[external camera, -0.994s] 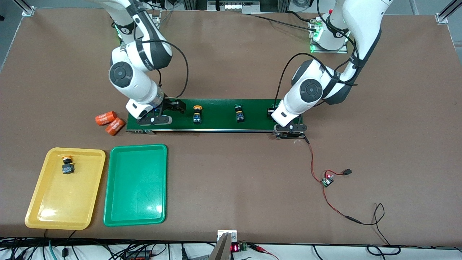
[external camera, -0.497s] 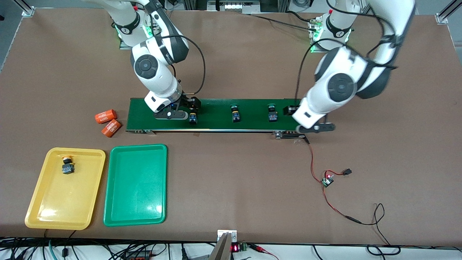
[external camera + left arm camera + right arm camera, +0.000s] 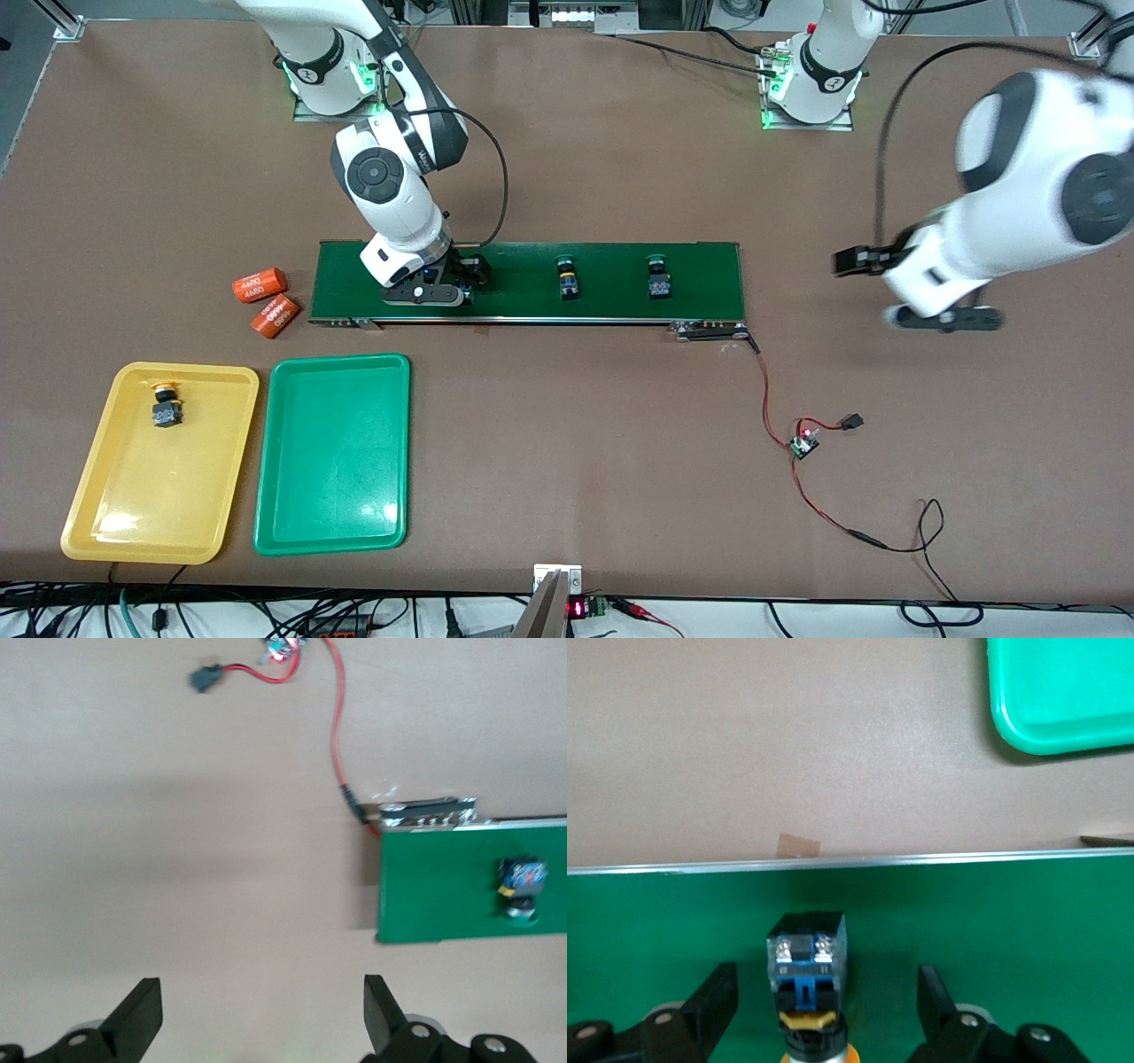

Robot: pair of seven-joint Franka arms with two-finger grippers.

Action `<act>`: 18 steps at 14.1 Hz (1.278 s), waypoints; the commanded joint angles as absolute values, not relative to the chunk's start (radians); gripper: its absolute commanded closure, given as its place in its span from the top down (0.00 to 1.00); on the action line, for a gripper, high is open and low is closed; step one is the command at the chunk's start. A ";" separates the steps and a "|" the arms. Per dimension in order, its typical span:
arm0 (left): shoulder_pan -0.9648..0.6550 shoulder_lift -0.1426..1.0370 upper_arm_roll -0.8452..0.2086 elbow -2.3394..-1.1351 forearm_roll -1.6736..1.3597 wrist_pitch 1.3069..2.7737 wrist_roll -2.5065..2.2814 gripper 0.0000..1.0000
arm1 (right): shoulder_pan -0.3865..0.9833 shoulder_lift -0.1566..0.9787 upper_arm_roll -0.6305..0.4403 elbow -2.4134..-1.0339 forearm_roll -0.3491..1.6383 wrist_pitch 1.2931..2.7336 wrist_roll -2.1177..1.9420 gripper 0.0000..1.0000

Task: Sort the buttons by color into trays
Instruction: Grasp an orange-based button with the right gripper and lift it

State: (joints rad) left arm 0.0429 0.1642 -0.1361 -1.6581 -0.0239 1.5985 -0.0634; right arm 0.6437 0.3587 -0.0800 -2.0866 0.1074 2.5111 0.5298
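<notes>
— Straddling a yellow-orange-capped push-button switch (image 3: 804,979) on the long dark-green conveyor belt (image 3: 611,297), the right gripper (image 3: 824,1010) is seen low, its fingers apart and not touching the dark block body.

— And the left gripper (image 3: 261,1014)?

— It is held over bare brown table (image 3: 567,443) past the belt's end, fingers spread wide, nothing between them. Two green-capped switches (image 3: 567,277) (image 3: 657,277) are left on the belt. Another yellow-orange one (image 3: 165,406) is lying in the shallow yellow plastic tray (image 3: 97,514); beside it is the green tray (image 3: 332,532).
</notes>
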 commanded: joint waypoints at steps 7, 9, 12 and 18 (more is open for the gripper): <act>-0.074 -0.004 0.023 -1.677 0.000 1.639 0.000 1.00 | 0.657 0.374 -0.139 -2.050 0.083 2.521 0.517 0.04; -0.054 -0.008 0.003 -1.675 0.002 1.589 0.005 1.00 | 0.657 0.373 -0.184 -1.978 0.078 2.426 0.473 0.05; -0.046 -0.006 -0.027 -1.675 0.027 1.583 0.000 1.00 | 0.635 0.379 -0.267 -1.884 0.078 2.310 0.320 0.05; -0.018 -0.009 -0.061 -1.675 0.055 1.580 0.008 1.00 | 0.395 0.405 -0.278 -1.850 0.087 2.310 -0.113 0.06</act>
State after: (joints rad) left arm -0.0373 0.0175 -0.0455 -1.6585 0.0427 1.5877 -0.0118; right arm 0.4629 0.3852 -0.2914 -1.8784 0.0884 2.3243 0.0021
